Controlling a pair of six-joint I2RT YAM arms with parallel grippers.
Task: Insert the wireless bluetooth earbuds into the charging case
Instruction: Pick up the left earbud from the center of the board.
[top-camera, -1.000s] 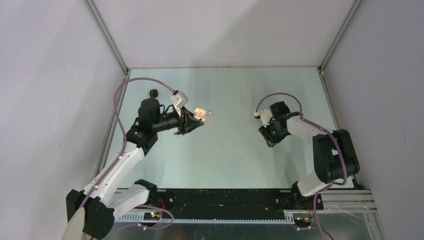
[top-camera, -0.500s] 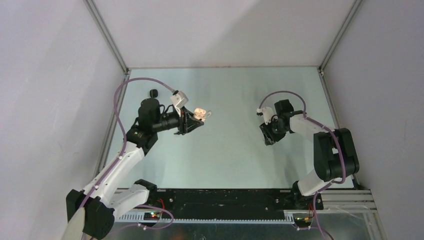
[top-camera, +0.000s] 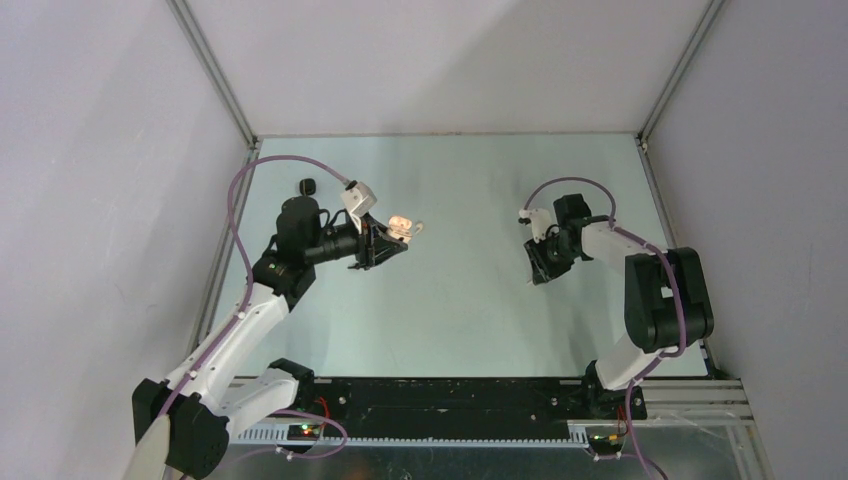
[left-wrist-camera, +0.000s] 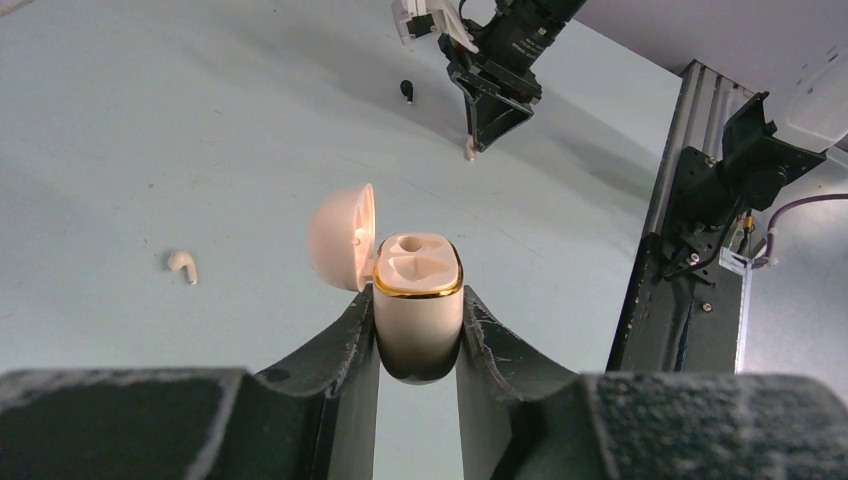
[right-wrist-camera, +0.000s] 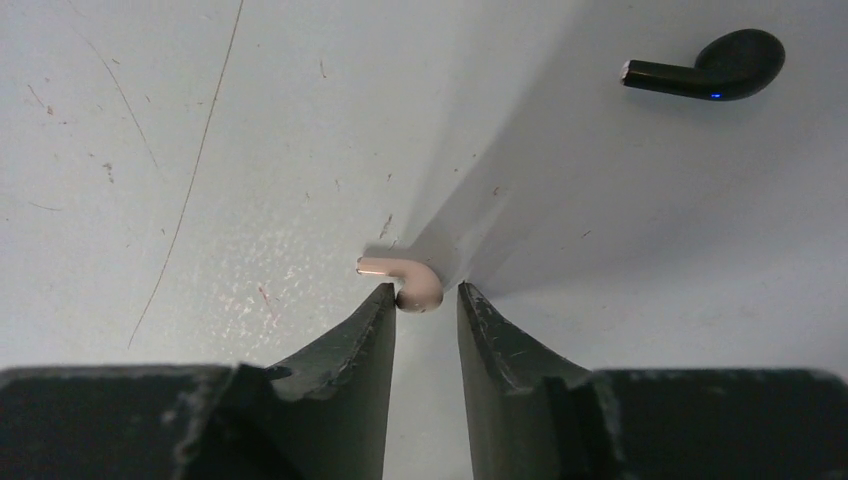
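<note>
My left gripper (left-wrist-camera: 418, 300) is shut on the cream charging case (left-wrist-camera: 418, 318), held above the table with its gold rim up and its lid (left-wrist-camera: 342, 238) hinged open; both sockets look empty. From above, the case (top-camera: 402, 226) sits at that gripper's tip (top-camera: 386, 246). My right gripper (right-wrist-camera: 425, 292) is down at the table with a narrow gap, open around the head of a pale earbud (right-wrist-camera: 412, 284). The left fingertip (right-wrist-camera: 380, 300) touches it; the right one stands just off it. Another pale earbud (left-wrist-camera: 183, 265) lies on the table left of the case in the left wrist view.
A black earbud (right-wrist-camera: 715, 68) lies on the table beyond my right gripper (top-camera: 541, 270), also visible as the black earbud (left-wrist-camera: 406, 90) in the left wrist view. A small black object (top-camera: 307, 186) sits near the left arm. Grey walls enclose the table.
My right gripper has shifted slightly at the table, and its jaws have narrowed around the pale earbud. The left gripper and case have not moved.
</note>
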